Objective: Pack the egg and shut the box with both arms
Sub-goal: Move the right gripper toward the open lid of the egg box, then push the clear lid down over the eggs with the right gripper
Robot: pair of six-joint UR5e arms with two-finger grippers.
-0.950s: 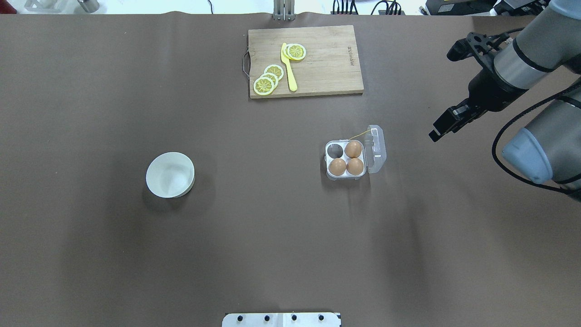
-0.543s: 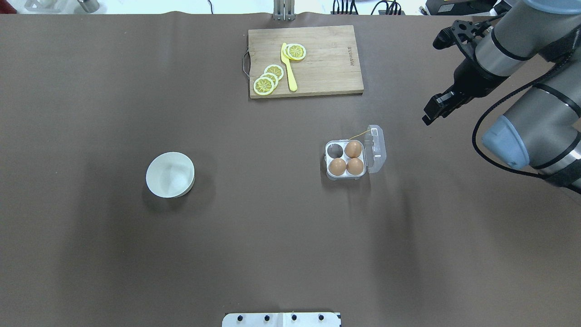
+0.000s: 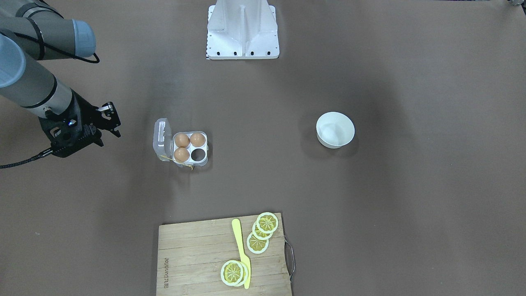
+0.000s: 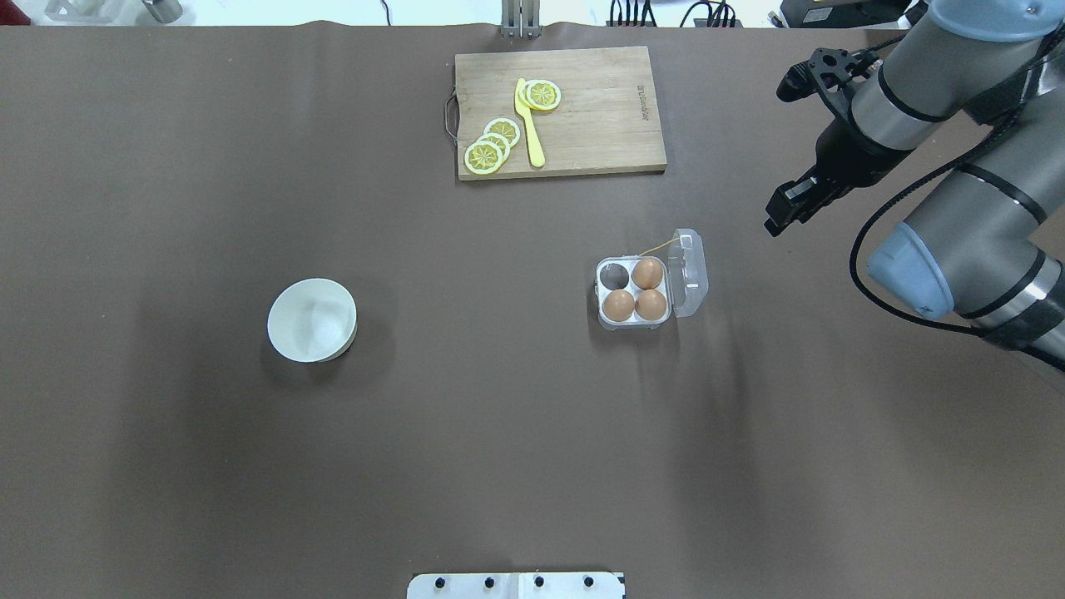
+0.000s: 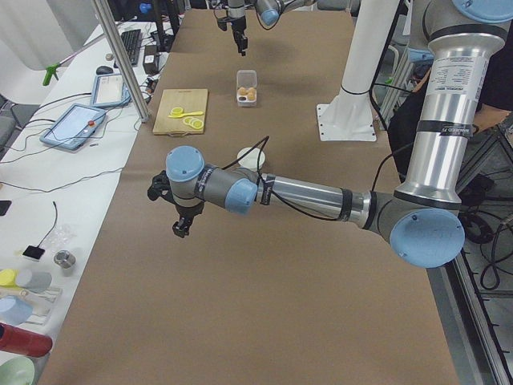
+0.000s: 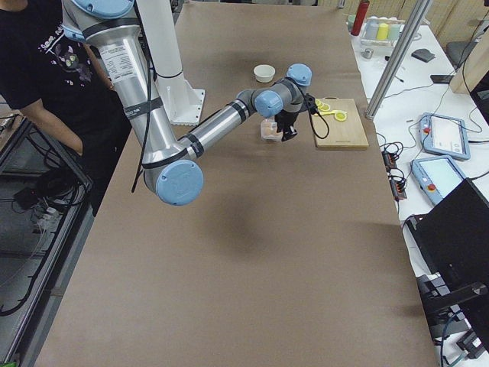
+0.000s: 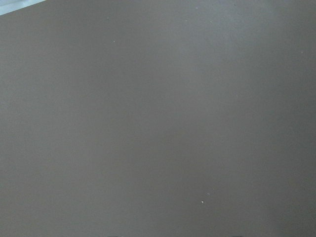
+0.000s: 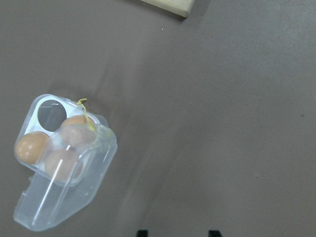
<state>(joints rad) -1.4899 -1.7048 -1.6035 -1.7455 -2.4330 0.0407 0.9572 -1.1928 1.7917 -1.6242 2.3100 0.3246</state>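
Observation:
The clear box (image 4: 606,293) lies right of the table's middle with its lid (image 4: 692,273) swung open to the right. Three look-alike brown eggs (image 4: 647,273) fill three cells, so I cannot tell which is the task's egg; the far-left cell (image 4: 616,273) is empty. A yellow string (image 4: 657,247) trails from the box. My right gripper (image 4: 778,218) is open and empty, hovering right of and beyond the box, which shows in the right wrist view (image 8: 64,148). My left gripper (image 5: 183,224) shows only in the exterior left view, far from the box; it is open.
A white bowl (image 4: 312,320) stands on the left half of the table; I see no brown egg in it. A wooden cutting board (image 4: 582,125) with lemon slices (image 4: 492,146) and a yellow knife (image 4: 529,125) lies at the far edge. The white robot base (image 3: 242,31) is at the near edge.
My right arm has swung so its gripper moved farther from me and a little left, toward the box's far right side. The box, eggs and bowl have not moved.

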